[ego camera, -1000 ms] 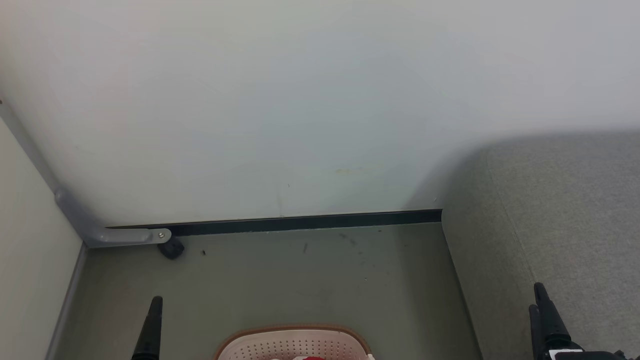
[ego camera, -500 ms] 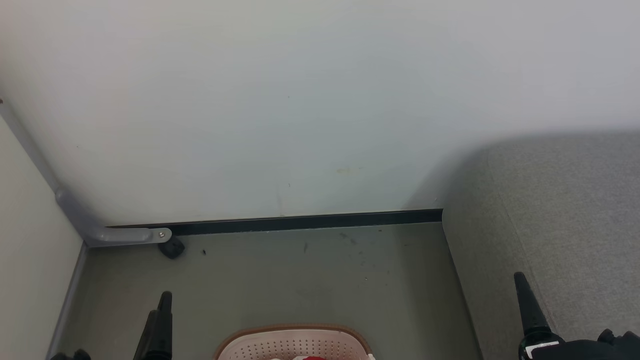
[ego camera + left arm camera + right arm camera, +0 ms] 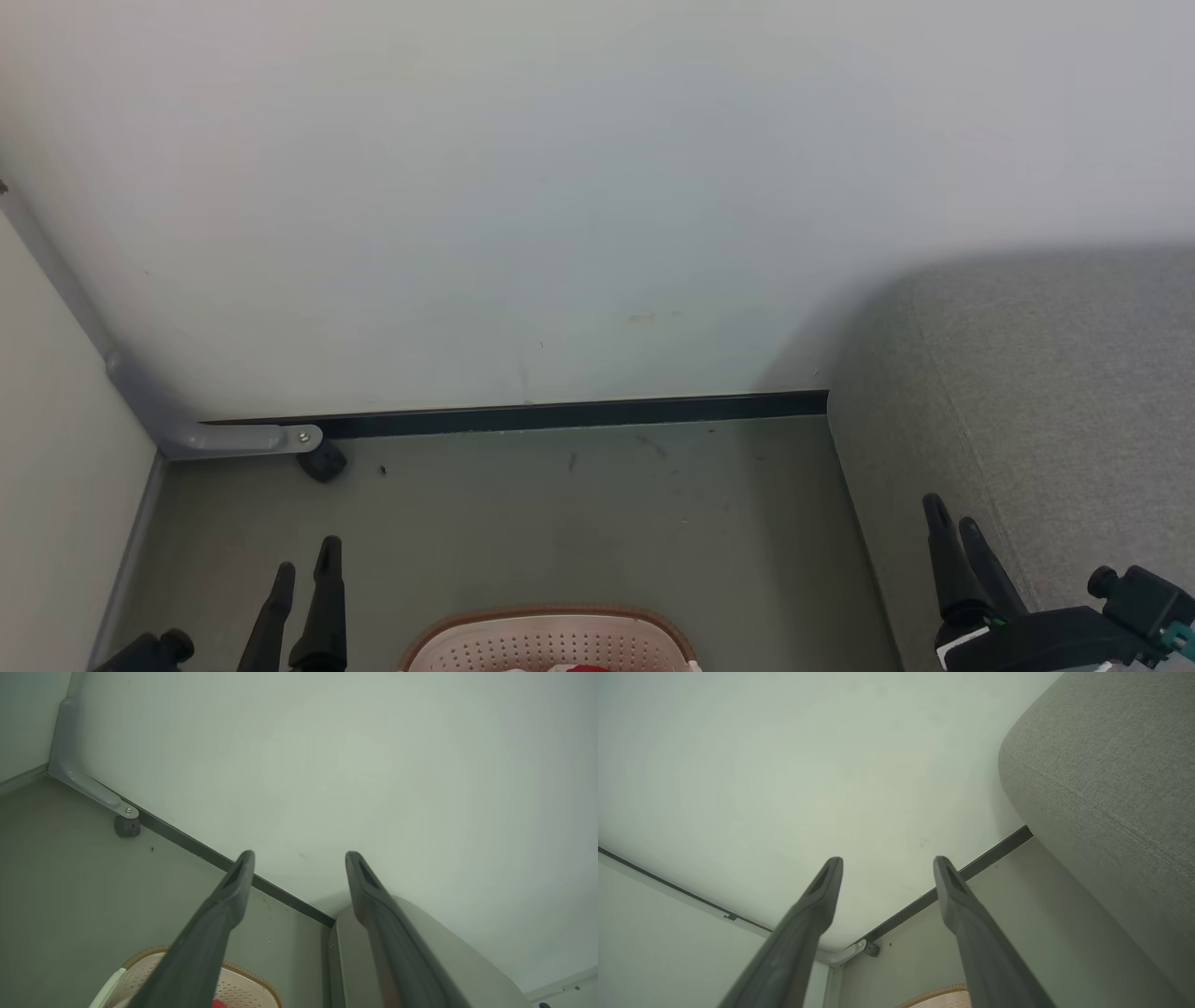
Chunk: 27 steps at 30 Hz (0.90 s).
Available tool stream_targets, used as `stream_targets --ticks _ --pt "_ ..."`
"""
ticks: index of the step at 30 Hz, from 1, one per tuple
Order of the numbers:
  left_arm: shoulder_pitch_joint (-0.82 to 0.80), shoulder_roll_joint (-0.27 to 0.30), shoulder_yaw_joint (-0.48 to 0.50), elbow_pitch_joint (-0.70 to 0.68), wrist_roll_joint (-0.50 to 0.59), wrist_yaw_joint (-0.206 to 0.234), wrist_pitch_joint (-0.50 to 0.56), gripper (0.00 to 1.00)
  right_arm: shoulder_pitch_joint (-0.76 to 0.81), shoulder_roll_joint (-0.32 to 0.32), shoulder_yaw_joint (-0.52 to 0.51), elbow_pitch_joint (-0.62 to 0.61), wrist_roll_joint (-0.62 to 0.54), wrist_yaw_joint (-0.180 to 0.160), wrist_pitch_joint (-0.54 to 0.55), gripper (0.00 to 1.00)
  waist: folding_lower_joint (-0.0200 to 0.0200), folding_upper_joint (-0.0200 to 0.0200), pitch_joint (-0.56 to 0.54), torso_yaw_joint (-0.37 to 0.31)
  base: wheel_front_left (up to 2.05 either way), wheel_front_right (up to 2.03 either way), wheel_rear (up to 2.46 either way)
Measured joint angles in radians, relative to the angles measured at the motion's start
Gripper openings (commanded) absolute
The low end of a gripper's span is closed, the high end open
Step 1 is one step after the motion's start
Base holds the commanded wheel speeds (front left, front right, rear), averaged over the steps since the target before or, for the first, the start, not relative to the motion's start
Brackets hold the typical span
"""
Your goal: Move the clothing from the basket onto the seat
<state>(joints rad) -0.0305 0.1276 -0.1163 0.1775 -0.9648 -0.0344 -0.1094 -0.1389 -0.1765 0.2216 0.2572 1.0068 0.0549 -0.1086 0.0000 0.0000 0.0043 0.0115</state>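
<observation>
At the bottom edge of the head view, a sliver of red clothing [image 3: 583, 668] lies inside the basket [image 3: 551, 618], with a bit of white fabric beside it. Most of the pile is cut off by the frame. The basket is cream plastic with rows of small holes and a brown rim, and it stands on the grey-green floor [image 3: 560, 523]. To the right of the basket, apart from it, rises the seat [image 3: 1074, 420], a big grey fabric cushion with a rounded corner and a stitched seam. Nothing lies on the part of it that shows.

The left gripper [image 3: 306, 557] hangs at the lower left, just beside the basket, its two dark fingers spread apart with nothing between them. The right gripper [image 3: 950, 513] hangs at the lower right in front of the seat's near side, fingers likewise apart and empty.

Beyond the floor stands a plain pale wall [image 3: 560, 187] with a dark strip [image 3: 560, 415] along its foot. A grey bracket [image 3: 233, 439] sits in the left corner, and a small black caster wheel is fixed under its end.
</observation>
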Motion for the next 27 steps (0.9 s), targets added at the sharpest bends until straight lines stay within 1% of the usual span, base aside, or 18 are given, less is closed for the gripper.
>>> stream_targets --ticks 6,13,15,16,19,21,27 --pt "0.000 0.023 -0.028 -0.006 0.122 0.030 -0.022 1.00 -0.014 -0.023 0.052 -0.001 -0.105 -0.025 -0.023 1.00 0.0000 0.0000 -0.002 0.001 0.00 0.00 0.00" --pt "0.001 0.037 -0.054 -0.009 0.244 0.053 -0.048 1.00 -0.023 -0.045 0.101 -0.001 -0.213 -0.056 -0.051 1.00 0.0000 0.0000 -0.003 0.001 0.00 0.00 0.00" --pt "0.001 0.037 -0.057 -0.010 0.256 0.053 -0.053 1.00 -0.025 -0.048 0.108 0.000 -0.228 -0.058 -0.053 1.00 0.0000 0.0000 -0.003 0.001 0.00 0.00 0.00" --pt "0.001 0.038 -0.064 -0.014 0.292 0.062 -0.061 1.00 -0.033 -0.054 0.121 0.002 -0.260 -0.065 -0.061 1.00 0.0000 0.0000 -0.004 0.001 0.00 0.00 0.00" --pt "0.001 0.040 -0.069 -0.017 0.315 0.063 -0.068 1.00 -0.038 -0.060 0.133 0.002 -0.281 -0.065 -0.070 1.00 0.0000 0.0000 -0.005 0.001 0.00 0.00 0.00" --pt "0.001 0.042 -0.075 -0.020 0.347 0.070 -0.077 1.00 -0.038 -0.064 0.145 0.004 -0.308 -0.074 -0.077 1.00 0.0000 0.0000 -0.005 0.002 0.00 0.00 0.00" --pt "0.001 0.049 -0.084 -0.027 0.420 0.079 -0.096 1.00 -0.042 -0.074 0.174 0.003 -0.372 -0.083 -0.097 1.00 0.0000 0.0000 -0.007 0.002 0.00 0.00 0.00"
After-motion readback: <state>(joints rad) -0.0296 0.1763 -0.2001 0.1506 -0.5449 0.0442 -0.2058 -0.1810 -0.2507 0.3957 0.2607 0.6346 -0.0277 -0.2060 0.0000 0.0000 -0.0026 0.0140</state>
